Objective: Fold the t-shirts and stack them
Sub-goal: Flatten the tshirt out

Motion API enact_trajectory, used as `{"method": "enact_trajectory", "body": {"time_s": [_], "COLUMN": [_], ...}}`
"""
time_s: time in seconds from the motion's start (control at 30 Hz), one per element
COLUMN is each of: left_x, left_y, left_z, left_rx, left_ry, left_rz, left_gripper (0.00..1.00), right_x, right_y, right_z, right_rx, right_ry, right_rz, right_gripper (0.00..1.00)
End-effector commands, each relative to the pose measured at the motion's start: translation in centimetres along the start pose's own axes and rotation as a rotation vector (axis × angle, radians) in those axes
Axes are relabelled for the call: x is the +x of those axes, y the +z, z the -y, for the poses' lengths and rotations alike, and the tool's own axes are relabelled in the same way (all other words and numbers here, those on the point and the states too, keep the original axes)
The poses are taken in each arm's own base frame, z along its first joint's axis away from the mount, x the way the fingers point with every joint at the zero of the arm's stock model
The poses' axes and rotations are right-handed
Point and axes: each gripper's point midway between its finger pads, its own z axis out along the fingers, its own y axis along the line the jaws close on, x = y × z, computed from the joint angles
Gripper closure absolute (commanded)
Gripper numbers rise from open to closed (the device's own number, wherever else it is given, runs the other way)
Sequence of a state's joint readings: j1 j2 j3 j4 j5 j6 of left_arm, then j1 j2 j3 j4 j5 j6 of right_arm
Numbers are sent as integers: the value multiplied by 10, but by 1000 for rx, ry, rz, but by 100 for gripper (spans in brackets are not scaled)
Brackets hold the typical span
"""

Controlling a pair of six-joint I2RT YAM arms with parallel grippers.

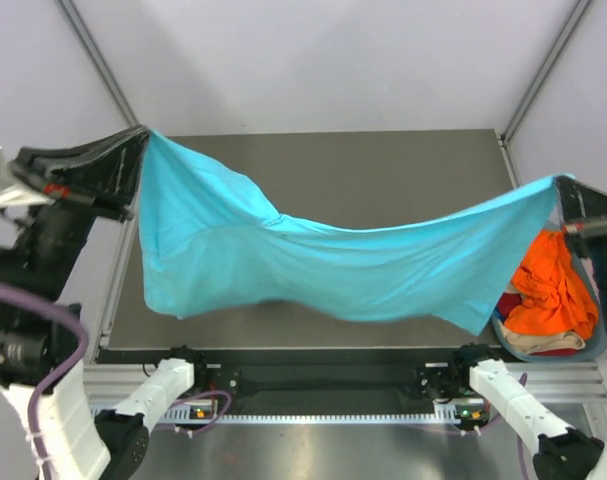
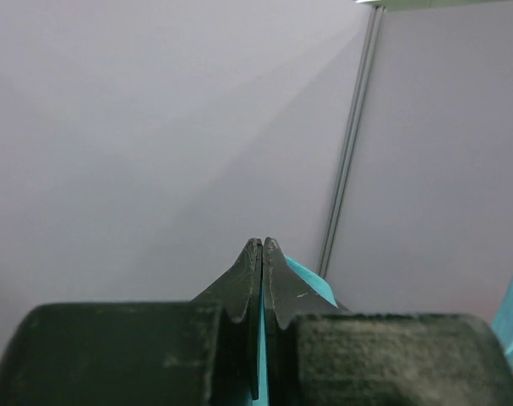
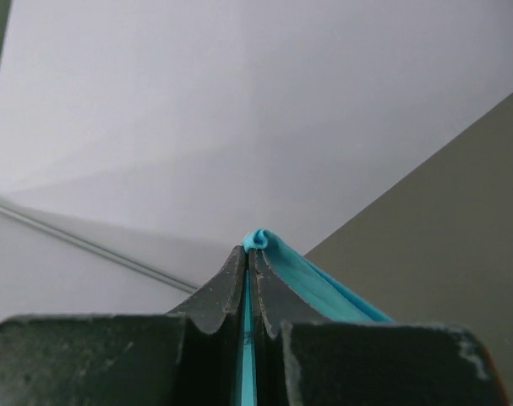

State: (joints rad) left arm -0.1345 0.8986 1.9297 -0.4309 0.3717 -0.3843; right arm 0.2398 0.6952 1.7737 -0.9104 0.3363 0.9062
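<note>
One turquoise t-shirt [image 1: 313,260] hangs stretched between two claws, sagging in the middle above the grey surface [image 1: 383,170]. The left claw [image 1: 141,135] is pinched tight on one corner of it, and the right claw [image 1: 565,182] is pinched tight on the opposite edge. Just below the right claw sits one blue-grey basket [image 1: 595,350]. It holds one orange t-shirt [image 1: 553,285], with one beige t-shirt [image 1: 531,341] and one red t-shirt [image 1: 508,300] barely showing beneath.
</note>
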Motion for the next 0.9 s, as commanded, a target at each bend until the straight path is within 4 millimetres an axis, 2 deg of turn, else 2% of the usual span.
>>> {"method": "enact_trajectory", "body": {"time_s": [0.0, 0.03, 0.07, 0.1, 0.13, 0.17, 0.2, 0.23, 0.27, 0.33, 0.37, 0.43, 0.47, 0.5, 0.53, 0.57, 0.6, 0.63, 0.67, 0.7, 0.73, 0.77, 0.8, 0.87], "left_x": [56, 67, 90, 101, 113, 136, 147, 158, 183, 194, 214, 213, 211, 206, 198, 184, 175, 167, 151, 144, 144, 132, 126, 127], "left_y": [37, 41, 51, 56, 61, 74, 81, 89, 103, 123, 138, 156, 172, 179, 184, 192, 195, 197, 197, 197, 196, 189, 186, 169], "left_z": [-41, -50, -69, -80, -90, -112, -122, -133, -152, -174, -193, -222, -234, -240, -245, -244, -243, -242, -233, -227, -221, -210, -204, -190], "left_rx": [-42, -59, -94, -117, -139, -175, -188, -205, -219, -228, -243, -282, -291, -295, -295, -288, -283, -279, -262, -245, -223, -209, -195, -169], "left_ry": [25, 29, 46, 55, 66, 88, 97, 106, 108, 130, 115, 114, 96, 97, 108, 129, 144, 160, 182, 188, 190, 193, 196, 180], "left_rz": [-115, -132, -167, -185, -205, -245, -262, -281, -320, -290, -305, -271, -246, -227, -199, -163, -146, -127, -96, -84, -80, -66, -44, -36], "left_gripper": [100, 100, 100, 100, 100, 100, 100, 100, 100, 100, 100, 100, 100, 100, 100, 100, 100, 100, 100, 100, 100, 100, 100, 100], "right_x": [39, 53, 62, 83, 94, 111, 122, 133, 150, 156, 177, 172, 183, 164, 158, 156, 139, 133, 126, 115, 108, 96, 98, 85], "right_y": [57, 69, 80, 101, 112, 131, 143, 161, 182, 213, 240, 267, 288, 295, 299, 307, 308, 309, 310, 307, 306, 298, 296, 286], "right_z": [6, 7, 8, 11, 14, 22, 25, 26, 37, 36, 51, 33, 44, 19, 14, 12, -7, -12, -14, -19, -16, -19, -6, 7], "right_rx": [47, 36, 29, 21, 20, 37, 30, 12, 34, 22, 57, 17, 51, 11, 8, 1, -37, -42, -42, -43, -27, -23, 18, 75], "right_ry": [-99, -111, -125, -153, -165, -193, -204, -206, -233, -254, -297, -306, -323, -315, -316, -341, -344, -355, -373, -378, -383, -392, -402, -393], "right_rz": [-99, -134, -158, -204, -227, -260, -278, -275, -296, -262, -292, -255, -272, -223, -211, -198, -155, -144, -127, -107, -86, -57, -59, -21], "right_gripper": [100, 100, 100, 100, 100, 100, 100, 100, 100, 100, 100, 100, 100, 100, 100, 100, 100, 100, 100, 100, 100, 100, 100, 100]}}
